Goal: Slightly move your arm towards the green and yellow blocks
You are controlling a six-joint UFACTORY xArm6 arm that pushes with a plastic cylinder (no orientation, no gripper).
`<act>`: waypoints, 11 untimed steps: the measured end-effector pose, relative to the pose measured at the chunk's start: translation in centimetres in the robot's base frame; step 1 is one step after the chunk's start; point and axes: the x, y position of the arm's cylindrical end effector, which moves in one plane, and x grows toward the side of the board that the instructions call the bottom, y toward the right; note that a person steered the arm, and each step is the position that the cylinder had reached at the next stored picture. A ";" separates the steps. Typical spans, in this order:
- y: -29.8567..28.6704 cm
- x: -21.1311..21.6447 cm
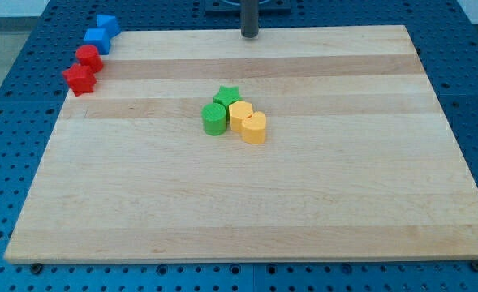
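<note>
A green star block (226, 96) and a green round block (214, 118) sit near the board's middle. A yellow hexagonal block (240, 114) and a yellow heart-shaped block (254, 127) touch them on the view's right, forming one tight cluster. My tip (249, 36) stands at the board's top edge, a little right of the cluster's line and well above it in the view, apart from every block.
The wooden board (303, 203) lies on a blue pegboard table. At the view's top left corner, on the board along its left edge, sit two blue blocks (107, 24) (96, 38) and two red blocks (88, 57) (79, 79).
</note>
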 end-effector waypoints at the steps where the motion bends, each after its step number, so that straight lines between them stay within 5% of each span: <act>1: 0.0 0.0; 4: 2.1 3.7; 11: 0.5 4.1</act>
